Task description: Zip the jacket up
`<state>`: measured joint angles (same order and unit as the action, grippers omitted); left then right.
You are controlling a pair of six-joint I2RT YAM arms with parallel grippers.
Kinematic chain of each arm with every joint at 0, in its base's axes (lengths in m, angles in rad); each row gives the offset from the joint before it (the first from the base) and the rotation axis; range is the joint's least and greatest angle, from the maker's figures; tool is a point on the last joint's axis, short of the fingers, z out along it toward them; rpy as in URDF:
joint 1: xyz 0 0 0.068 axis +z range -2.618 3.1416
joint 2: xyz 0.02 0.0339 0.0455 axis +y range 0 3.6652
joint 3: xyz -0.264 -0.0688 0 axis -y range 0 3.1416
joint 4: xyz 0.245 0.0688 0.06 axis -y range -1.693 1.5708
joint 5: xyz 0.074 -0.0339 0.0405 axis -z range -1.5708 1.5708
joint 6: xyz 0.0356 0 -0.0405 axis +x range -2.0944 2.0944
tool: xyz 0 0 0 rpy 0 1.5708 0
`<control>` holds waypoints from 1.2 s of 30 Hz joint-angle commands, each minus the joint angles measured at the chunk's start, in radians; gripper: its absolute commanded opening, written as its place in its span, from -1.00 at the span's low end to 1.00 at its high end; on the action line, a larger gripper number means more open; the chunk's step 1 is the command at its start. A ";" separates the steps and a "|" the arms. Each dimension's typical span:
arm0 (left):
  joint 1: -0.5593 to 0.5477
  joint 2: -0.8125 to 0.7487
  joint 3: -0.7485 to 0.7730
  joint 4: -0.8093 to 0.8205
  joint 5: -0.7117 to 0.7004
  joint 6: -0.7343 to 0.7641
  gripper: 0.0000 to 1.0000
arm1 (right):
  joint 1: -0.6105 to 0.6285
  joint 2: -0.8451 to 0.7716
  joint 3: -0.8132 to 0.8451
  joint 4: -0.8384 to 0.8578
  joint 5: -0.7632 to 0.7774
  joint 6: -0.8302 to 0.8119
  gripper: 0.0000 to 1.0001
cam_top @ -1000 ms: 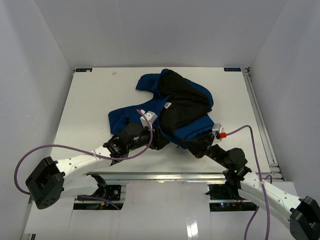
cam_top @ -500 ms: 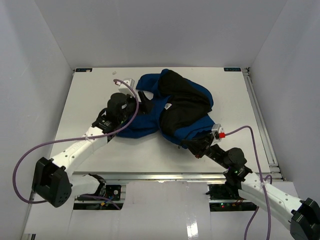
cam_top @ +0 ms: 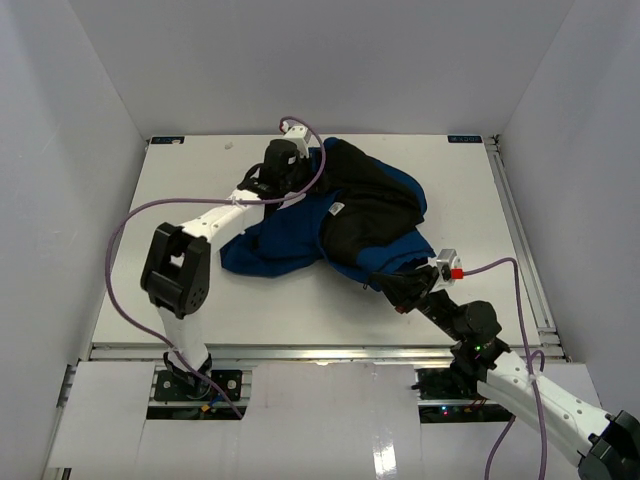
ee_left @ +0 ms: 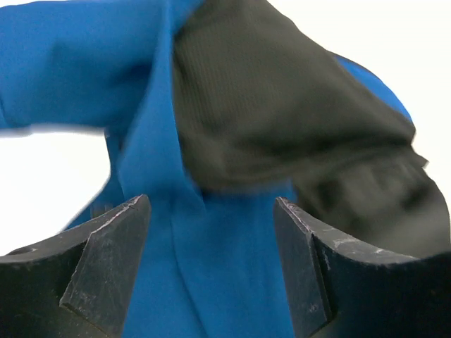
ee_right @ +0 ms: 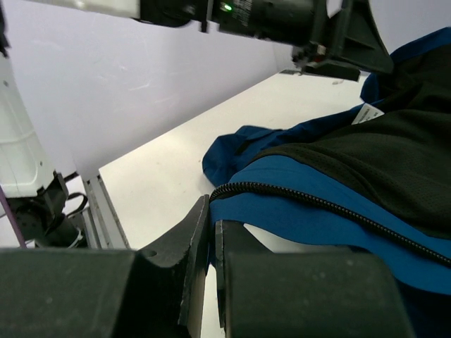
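Here the jacket [cam_top: 300, 230] lies crumpled in the middle of the white table [cam_top: 180, 220]. Its blue outer side shows on the left and along the near edge. The black lining [cam_top: 370, 200] is turned upward on the right part. A small white label [cam_top: 337, 210] sits on the lining near the centre of the heap.

The left arm reaches far across the table to the far-left part of the jacket. The left gripper [ee_left: 210, 204] has its jaws wide apart and holds nothing. In the left wrist view, blue fabric fills the gap between the two dark fingers [ee_left: 106, 267], and a fold of black lining lies just beyond them. I cannot tell if the fingers touch the fabric.

The right gripper [cam_top: 398, 292] is at the near-right edge of the jacket. Its jaws are pressed together on the blue edge, where a line of black zipper teeth [ee_right: 296, 197] runs up to the fingertips. In the right wrist view the jacket spreads away from this pinched edge, and the left arm stands above it in the background.
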<state>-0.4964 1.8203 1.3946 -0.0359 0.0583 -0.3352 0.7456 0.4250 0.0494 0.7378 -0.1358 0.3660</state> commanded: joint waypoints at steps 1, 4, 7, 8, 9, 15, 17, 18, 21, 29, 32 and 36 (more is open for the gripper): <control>0.024 0.149 0.209 -0.030 -0.039 0.049 0.61 | 0.001 -0.029 -0.162 0.030 0.063 -0.010 -0.84; 0.042 0.246 0.305 -0.061 -0.057 0.052 0.21 | 0.001 0.001 -0.177 0.050 0.084 -0.015 -0.85; 0.060 0.231 0.308 -0.063 -0.151 0.017 -0.64 | 0.001 0.047 -0.175 0.060 0.114 -0.023 -0.85; 0.068 0.212 0.282 -0.047 -0.155 0.010 -0.79 | 0.001 0.063 -0.174 0.067 0.123 -0.025 -0.85; 0.070 0.162 0.257 -0.033 -0.174 0.010 -0.90 | 0.002 0.074 -0.174 0.072 0.127 -0.028 -0.84; 0.071 -0.174 0.047 -0.017 -0.338 0.005 -1.00 | 0.003 0.103 -0.177 0.054 0.210 -0.027 -0.84; 0.071 -0.320 -0.050 0.008 -0.348 -0.017 -1.00 | 0.001 0.102 -0.171 0.025 0.274 -0.021 -0.85; 0.070 -0.366 -0.103 0.026 -0.347 -0.022 -1.00 | 0.001 0.101 -0.169 0.007 0.297 -0.015 -0.85; 0.066 -0.479 -0.232 0.025 -0.377 -0.023 -1.00 | -0.001 0.101 -0.166 -0.024 0.360 -0.001 -0.85; 0.062 -0.674 -0.410 -0.012 -0.369 -0.080 -1.00 | -0.002 0.078 -0.114 -0.112 0.387 0.011 -0.84; 0.062 -0.705 -0.425 -0.012 -0.296 -0.073 -1.00 | -0.002 0.060 -0.105 -0.120 0.347 0.014 -0.85; 0.062 -0.727 -0.454 0.047 -0.176 -0.058 -1.00 | -0.003 0.052 -0.094 -0.123 0.324 0.014 -0.85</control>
<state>-0.4339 1.1545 0.9489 -0.0524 -0.2451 -0.3960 0.7464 0.4931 0.0494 0.5873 0.2008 0.3815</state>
